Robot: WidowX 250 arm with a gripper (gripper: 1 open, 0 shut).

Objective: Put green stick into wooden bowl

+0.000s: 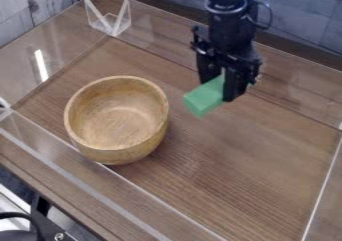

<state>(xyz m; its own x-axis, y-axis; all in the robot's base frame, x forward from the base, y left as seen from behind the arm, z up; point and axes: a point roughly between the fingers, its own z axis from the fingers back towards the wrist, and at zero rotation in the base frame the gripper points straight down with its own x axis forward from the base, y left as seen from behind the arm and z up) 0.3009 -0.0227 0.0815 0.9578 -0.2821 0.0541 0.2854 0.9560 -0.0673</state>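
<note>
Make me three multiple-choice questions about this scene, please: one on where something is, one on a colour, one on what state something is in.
1. Where is the green stick in the picture?
A) Inside the wooden bowl
B) To the right of the wooden bowl
C) At the bottom left corner

2. What colour is most of the robot arm?
A) Black
B) Yellow
C) Red

3. What is the robot's claw doing?
A) Lifting the bowl
B) Holding nothing
C) Holding the green stick

Right letters:
1: B, since the stick shows beyond the bowl's right rim.
2: A, since the arm looks dark from the top edge of the picture down to the claw.
3: C, since one end of the stick sits in the claw and the other sticks out toward the bowl side.
</note>
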